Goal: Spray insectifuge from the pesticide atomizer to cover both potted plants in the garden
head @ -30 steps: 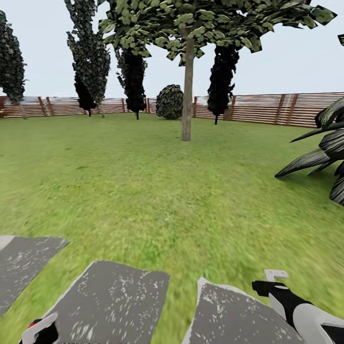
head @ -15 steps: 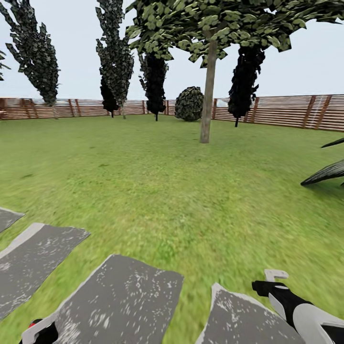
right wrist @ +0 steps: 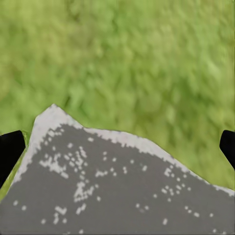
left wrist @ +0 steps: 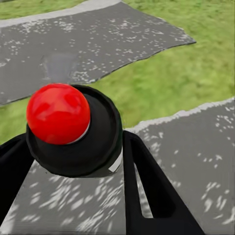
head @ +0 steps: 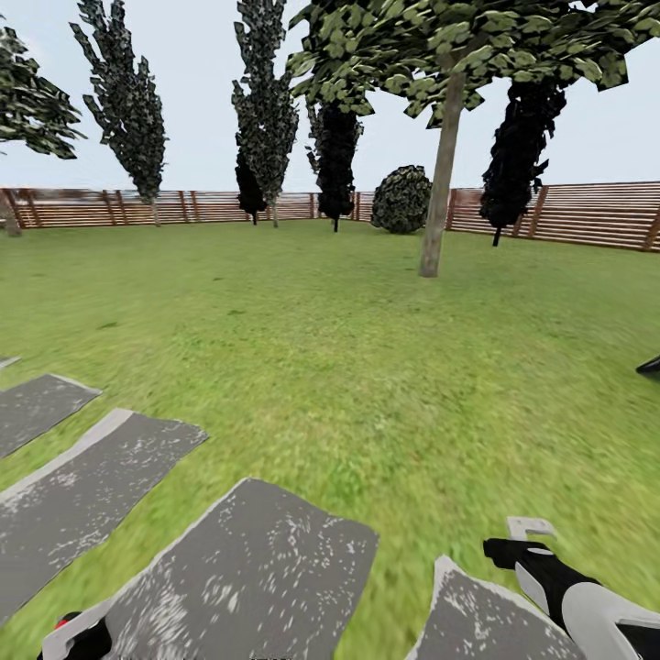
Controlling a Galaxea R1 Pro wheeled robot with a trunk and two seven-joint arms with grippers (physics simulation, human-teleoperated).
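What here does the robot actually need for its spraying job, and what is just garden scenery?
For the job:
- atomizer, black with a red knob, apparently the sprayer, held in the left gripper
- lawn of the garden to be searched

Just around:
- paving slabs
- tree
- round bush
- fence
- right gripper, open and idle

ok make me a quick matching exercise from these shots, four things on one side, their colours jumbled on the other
Things:
1. fence
2. paving slabs
3. ball-topped object between the left gripper fingers
4. lawn

Colours:
A. green
B. red top on a black body
C. brown
D. grey, white-speckled

Pairs: 1-C, 2-D, 3-B, 4-A
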